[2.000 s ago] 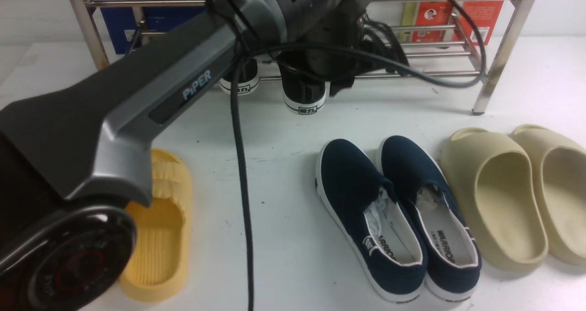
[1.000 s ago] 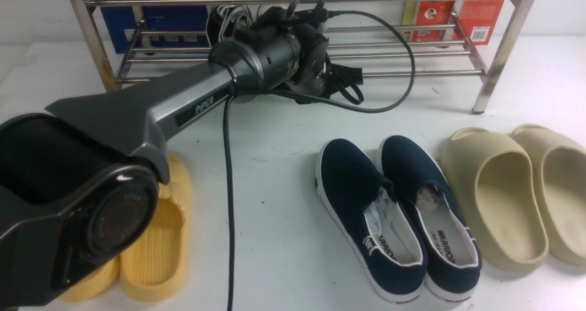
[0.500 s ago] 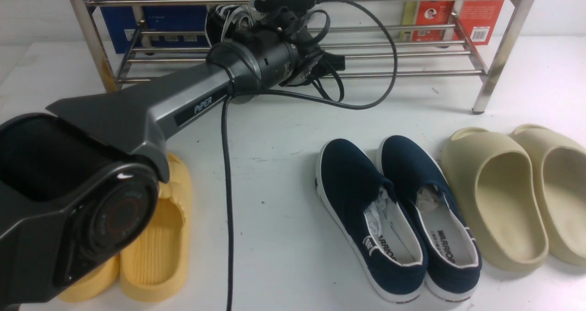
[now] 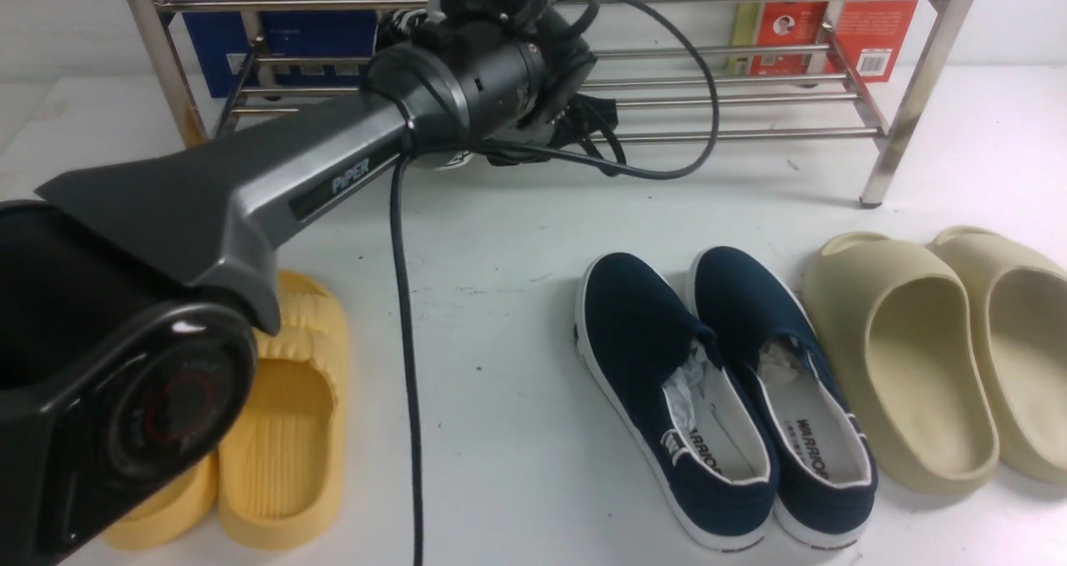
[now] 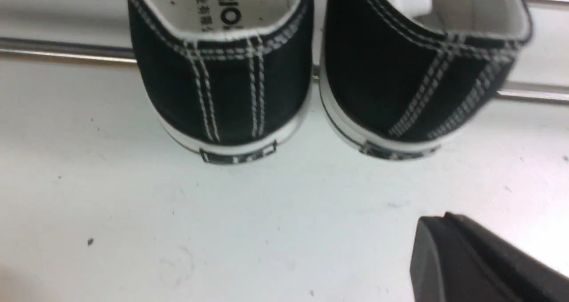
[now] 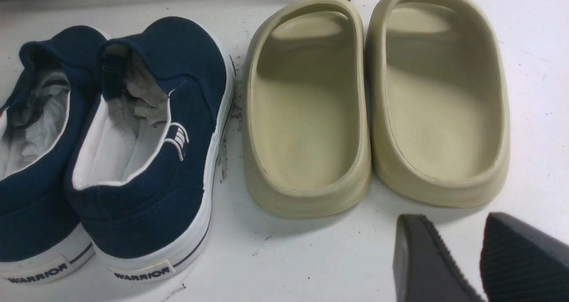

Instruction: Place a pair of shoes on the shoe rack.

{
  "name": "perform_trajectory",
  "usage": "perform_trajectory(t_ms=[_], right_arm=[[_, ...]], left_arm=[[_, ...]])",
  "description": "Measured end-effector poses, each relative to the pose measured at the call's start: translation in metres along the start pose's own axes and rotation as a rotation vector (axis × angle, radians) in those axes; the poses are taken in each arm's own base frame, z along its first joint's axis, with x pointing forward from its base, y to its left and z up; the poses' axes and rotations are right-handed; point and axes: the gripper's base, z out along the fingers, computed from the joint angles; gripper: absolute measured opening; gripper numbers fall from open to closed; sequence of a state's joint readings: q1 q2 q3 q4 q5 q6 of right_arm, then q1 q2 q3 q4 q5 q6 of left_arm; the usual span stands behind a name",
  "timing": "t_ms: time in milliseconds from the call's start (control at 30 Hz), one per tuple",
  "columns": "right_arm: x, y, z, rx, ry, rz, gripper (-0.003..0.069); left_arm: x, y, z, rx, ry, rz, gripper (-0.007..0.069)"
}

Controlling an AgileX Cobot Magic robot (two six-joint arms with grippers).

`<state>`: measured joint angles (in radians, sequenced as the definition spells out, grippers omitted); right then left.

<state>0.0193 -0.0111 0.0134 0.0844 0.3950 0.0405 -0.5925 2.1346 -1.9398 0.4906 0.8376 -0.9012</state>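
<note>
Two black sneakers (image 5: pixel 320 70) overhang the shoe rack's (image 4: pixel 750 132) front rail; heels could tip out.
Left fingers (image 5: pixel 484 262): spread unreadable; right fingers (image 6: pixel 426 257) slightly parted, empty.

Front cam: between the arms, facing forward and down at the table (image 4: pixel 533 216), shoe rack (image 4: pixel 750 91) at far edge. Left wrist cam: close on black sneaker heels (image 5: pixel 222 84). Right wrist cam: near the navy slip-ons (image 6: pixel 146 151) and beige slides (image 6: pixel 306 115), shared with front.
</note>
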Motion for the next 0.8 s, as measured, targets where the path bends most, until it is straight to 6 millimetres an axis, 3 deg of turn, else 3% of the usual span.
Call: perform_trajectory(t_ms=[33, 200, 367, 400, 500, 567, 633, 700, 800], right_arm=[[0.0, 0.0, 0.0, 0.0, 0.0, 0.0, 0.0239], [0.0, 0.0, 0.0, 0.0, 0.0, 0.0, 0.0239], [0.0, 0.0, 0.0, 0.0, 0.0, 0.0, 0.0239], [0.0, 0.0, 0.0, 0.0, 0.0, 0.0, 0.0239], [0.0, 0.0, 0.0, 0.0, 0.0, 0.0, 0.0239], [0.0, 0.0, 0.0, 0.0, 0.0, 0.0, 0.0239], [0.0, 0.0, 0.0, 0.0, 0.0, 0.0, 0.0239], [0.0, 0.0, 0.0, 0.0, 0.0, 0.0, 0.0239], [0.0, 0.0, 0.0, 0.0, 0.0, 0.0, 0.0239]], left_arm=[[0.0, 0.0, -0.002, 0.001, 0.007, 0.0, -0.0013], [0.004, -0.003, -0.055, 0.028, 0.086, 0.059, -0.0013], [0.019, 0.016, -0.107, 0.099, 0.104, 0.067, -0.0013], [0.035, 0.032, -0.123, 0.124, 0.119, 0.064, -0.0013], [0.053, 0.057, -0.152, 0.18, 0.092, 0.053, -0.0013], [0.069, 0.07, -0.161, 0.201, 0.086, 0.052, -0.0013], [0.097, 0.097, -0.184, 0.278, 0.019, 0.044, -0.0013], [0.105, 0.106, -0.193, 0.32, -0.025, 0.038, -0.0013], [0.138, 0.129, -0.2, 0.404, -0.094, 0.032, -0.0013]])
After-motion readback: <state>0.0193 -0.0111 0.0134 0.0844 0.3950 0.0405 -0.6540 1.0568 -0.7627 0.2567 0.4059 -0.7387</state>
